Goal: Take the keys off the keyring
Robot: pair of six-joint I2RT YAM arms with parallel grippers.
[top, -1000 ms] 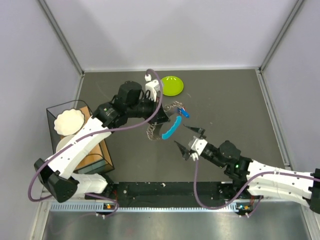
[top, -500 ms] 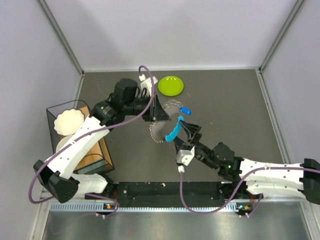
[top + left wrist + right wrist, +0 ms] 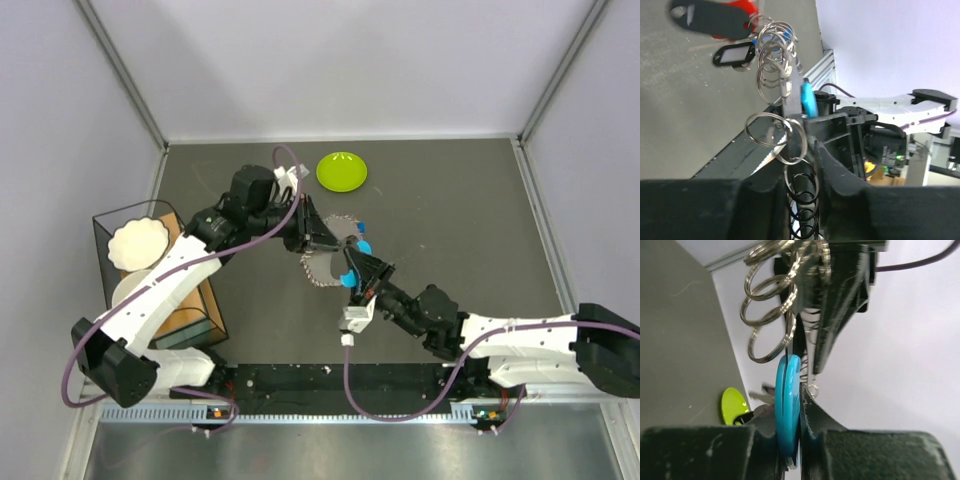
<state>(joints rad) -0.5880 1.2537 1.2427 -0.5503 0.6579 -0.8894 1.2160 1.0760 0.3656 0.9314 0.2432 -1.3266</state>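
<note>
The keyring [image 3: 322, 266], a chain of metal split rings with a bright blue crescent piece [image 3: 349, 279], hangs in the air between both arms. My left gripper [image 3: 322, 243] is shut on the ring chain; in the left wrist view the rings [image 3: 771, 75] run up from between its fingers [image 3: 801, 160]. My right gripper [image 3: 358, 268] is shut on the blue piece [image 3: 788, 385], which stands edge-on between its jaws [image 3: 788, 410]. The keys [image 3: 732, 15] dangle at the chain's far end, a red head among black tags. Metal key blades [image 3: 757, 397] show beside the blue piece.
A lime-green round plate [image 3: 341, 171] lies on the dark table at the back. A dark-framed box [image 3: 185, 300] with white scalloped dishes [image 3: 138, 243] stands at the left. Pale walls close in the table on three sides.
My right gripper has come in from the lower right and shut on the blue piece. My left gripper has turned, and the ring chain now hangs nearer the right arm.
</note>
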